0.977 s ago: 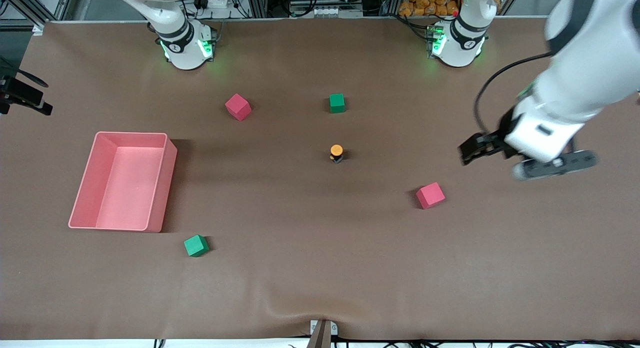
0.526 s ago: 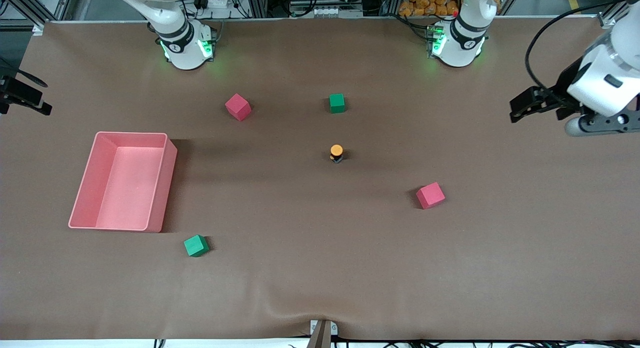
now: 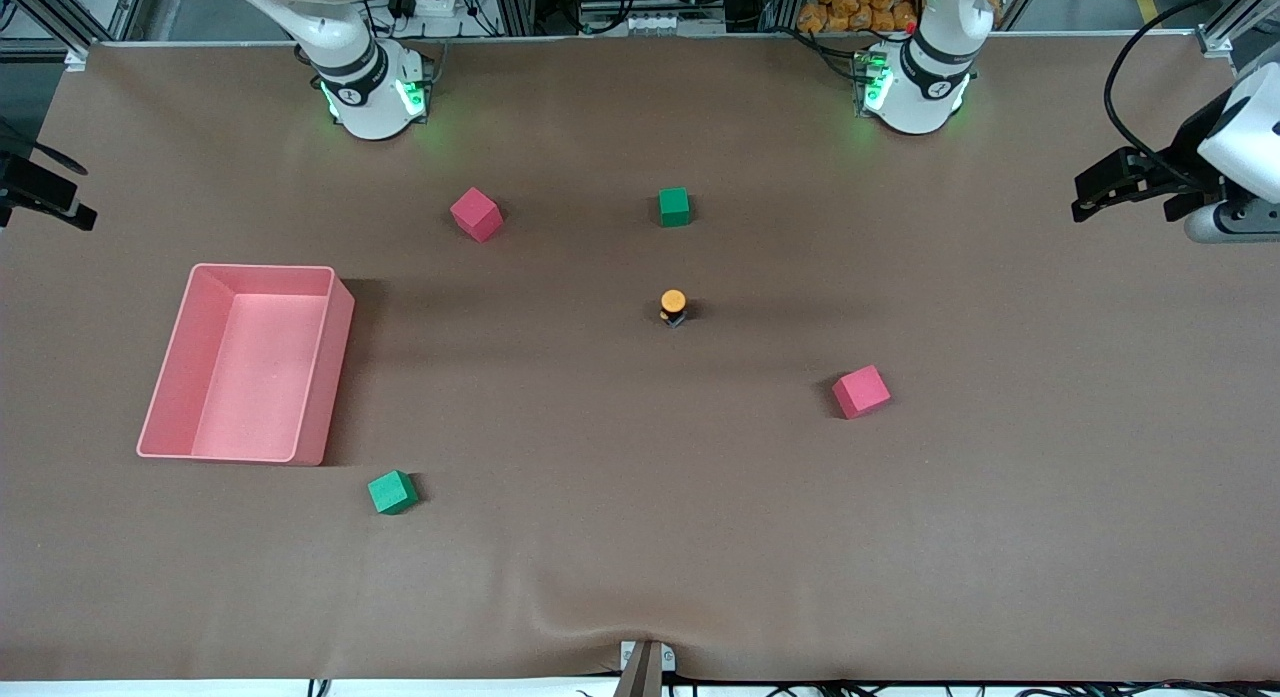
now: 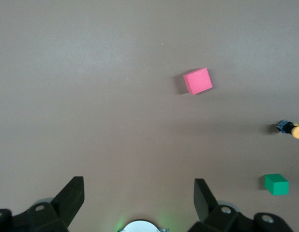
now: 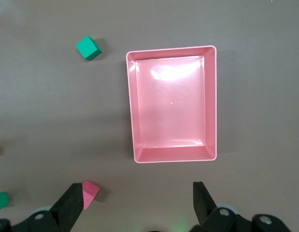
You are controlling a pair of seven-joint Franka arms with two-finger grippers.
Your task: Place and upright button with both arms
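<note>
Across the brown table [image 3: 640,537] in the front view, the button [image 3: 673,307] is standing near the middle with its orange cap up, sitting between a green cube [image 3: 674,206] farther from the camera and a red cube [image 3: 861,391] nearer it toward the left arm's end. A second red cube [image 3: 475,214] is lying near the right arm's base, while a pink tray [image 3: 340,367] and another green cube [image 3: 392,492] are sitting toward the right arm's end. The left gripper [image 3: 1095,195] is hanging over the table's edge at the left arm's end, well apart from the button, and the right gripper [image 3: 70,217] is poking in at the right arm's end. Seen from the left wrist, the left gripper [image 4: 139,195] is holding its jaws wide apart over bare table, with nothing between them; the red cube [image 4: 198,80], the button [image 4: 291,129] and the green cube [image 4: 276,184] are showing below. Seen from the right wrist, the right gripper [image 5: 138,200] is likewise keeping its jaws spread and empty, hovering high over the table short of the pink tray [image 5: 211,104], with a green cube [image 5: 88,48] and a red cube [image 5: 88,192] lying beside it.
</note>
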